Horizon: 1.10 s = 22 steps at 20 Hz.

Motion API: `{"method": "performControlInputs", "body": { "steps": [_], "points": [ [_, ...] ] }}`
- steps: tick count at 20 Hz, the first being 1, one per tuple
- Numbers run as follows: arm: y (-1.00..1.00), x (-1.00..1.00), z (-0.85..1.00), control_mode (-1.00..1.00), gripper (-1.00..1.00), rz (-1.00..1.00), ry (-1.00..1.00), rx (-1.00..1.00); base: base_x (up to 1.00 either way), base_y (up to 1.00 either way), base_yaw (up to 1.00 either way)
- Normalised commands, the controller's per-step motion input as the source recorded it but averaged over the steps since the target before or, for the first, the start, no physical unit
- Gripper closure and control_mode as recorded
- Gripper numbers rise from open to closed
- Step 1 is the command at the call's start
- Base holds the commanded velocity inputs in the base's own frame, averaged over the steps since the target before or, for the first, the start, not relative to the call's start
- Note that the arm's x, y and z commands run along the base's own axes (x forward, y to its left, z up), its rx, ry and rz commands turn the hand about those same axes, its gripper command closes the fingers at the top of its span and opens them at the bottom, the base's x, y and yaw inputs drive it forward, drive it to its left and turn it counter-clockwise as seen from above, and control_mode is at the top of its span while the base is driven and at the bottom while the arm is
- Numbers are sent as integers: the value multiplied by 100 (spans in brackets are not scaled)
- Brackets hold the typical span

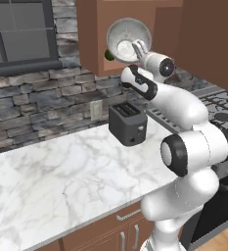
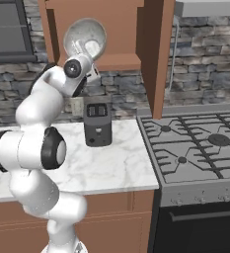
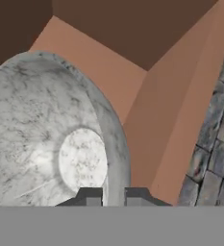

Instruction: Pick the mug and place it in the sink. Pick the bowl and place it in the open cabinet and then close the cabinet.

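1. In the left base view, the gripper is sitting near the top centre of the frame, pinching the rim of the bowl between its two fingers.
2. The bowl is being held up on edge, tipped so its pale mottled inside is facing the camera, and it is showing in front of the reddish-brown cabinet at the top of the frame.
3. In the right base view, the bowl is appearing in the upper left, again tilted with its open side toward the camera, with the gripper clamped on its lower rim.
4. There the cabinet is filling the top centre, and its open door is standing edge-on, running down to just above the counter.
5. In the hand view, the bowl is taking up the left half of the frame, its rim passing between the two dark fingertips at the bottom centre, and the cabinet panels are lying behind it.
6. A dark toaster is standing on the white marble counter in the middle of the left base view, below the bowl.
7. A gas stove is occupying the right side of the right base view, just beside the counter.
8. A stone wall is running behind the counter, and a window is showing in the upper left of the left base view.
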Motion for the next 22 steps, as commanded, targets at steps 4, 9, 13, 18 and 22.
{"method": "performControlInputs", "body": {
  "steps": [4,9,13,18,22],
  "points": [
    [-16,42,25,-100,100,0,-26,-4,0,0,0],
    [-47,25,34,-100,100,0,-16,0,0,0,0],
    [-69,0,17,-100,100,0,-3,6,0,0,0],
    [-60,0,8,-100,100,0,9,15,0,0,0],
    [-42,0,0,-100,100,0,26,17,0,0,0]
  ]
}}
